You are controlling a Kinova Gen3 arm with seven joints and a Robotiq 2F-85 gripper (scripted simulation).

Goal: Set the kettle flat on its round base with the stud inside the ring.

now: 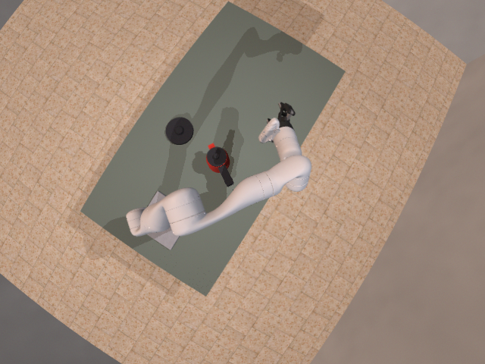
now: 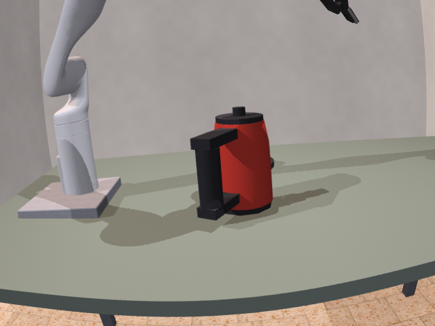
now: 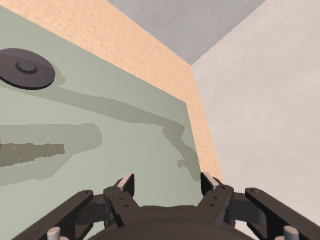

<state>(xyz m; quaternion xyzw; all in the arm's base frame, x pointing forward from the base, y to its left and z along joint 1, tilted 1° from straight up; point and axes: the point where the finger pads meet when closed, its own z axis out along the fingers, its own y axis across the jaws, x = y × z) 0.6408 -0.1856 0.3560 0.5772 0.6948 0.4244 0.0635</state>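
Note:
The red kettle (image 1: 217,159) (image 2: 245,164) stands upright on the table with a black lid, a knob and a black handle (image 1: 226,177) (image 2: 209,173). The round black base (image 1: 179,130) (image 3: 25,68) lies flat on the table with its stud up, apart from the kettle. In the exterior view it is almost hidden behind the kettle. My gripper (image 1: 286,111) (image 3: 167,182) is open and empty. It hangs high above the table, well away from the kettle, near the table's edge. Only a fingertip (image 2: 346,12) of it shows in the exterior view.
The arm's base plate (image 1: 164,235) (image 2: 66,203) sits at one end of the grey-green table (image 1: 250,66) (image 2: 316,245). Tiled floor (image 1: 78,78) surrounds the table. A wall stands behind it.

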